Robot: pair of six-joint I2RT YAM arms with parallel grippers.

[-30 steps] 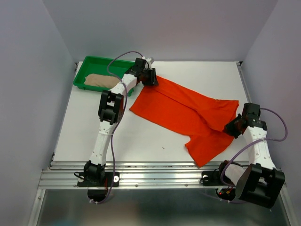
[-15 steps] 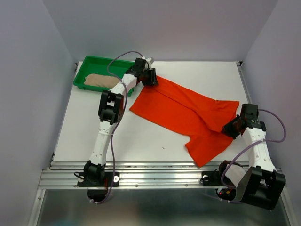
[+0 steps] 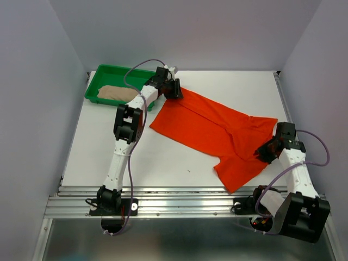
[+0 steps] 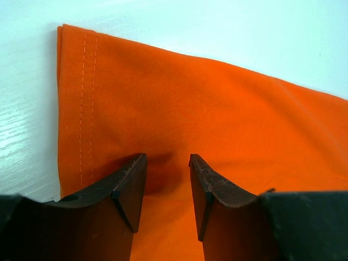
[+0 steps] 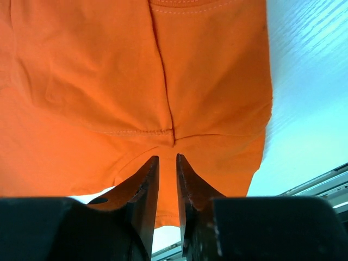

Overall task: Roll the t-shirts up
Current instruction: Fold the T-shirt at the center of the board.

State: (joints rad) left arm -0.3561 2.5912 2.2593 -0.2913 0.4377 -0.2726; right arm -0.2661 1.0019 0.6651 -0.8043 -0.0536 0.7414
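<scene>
The orange-red t-shirt (image 3: 212, 128) lies spread diagonally across the white table. The beige-tan t-shirt (image 3: 113, 93) lies bunched in the green tray. My left gripper (image 3: 175, 90) rests on the orange shirt's far hem corner (image 4: 87, 109). Its jaws are open with flat cloth between the fingertips (image 4: 136, 163). My right gripper (image 3: 266, 151) is at the shirt's right side, where a sleeve seam meets the body (image 5: 173, 138). Its jaws are nearly closed, and the cloth lies smooth below their tips.
The green tray (image 3: 111, 73) stands at the table's far left corner, just left of my left wrist. Grey walls close in the left, right and back. A metal rail (image 3: 179, 197) runs along the near edge.
My right gripper has moved slightly left and towards the near edge, above the shirt's sleeve edge. The left arm and the rest of the shirt have not moved.
</scene>
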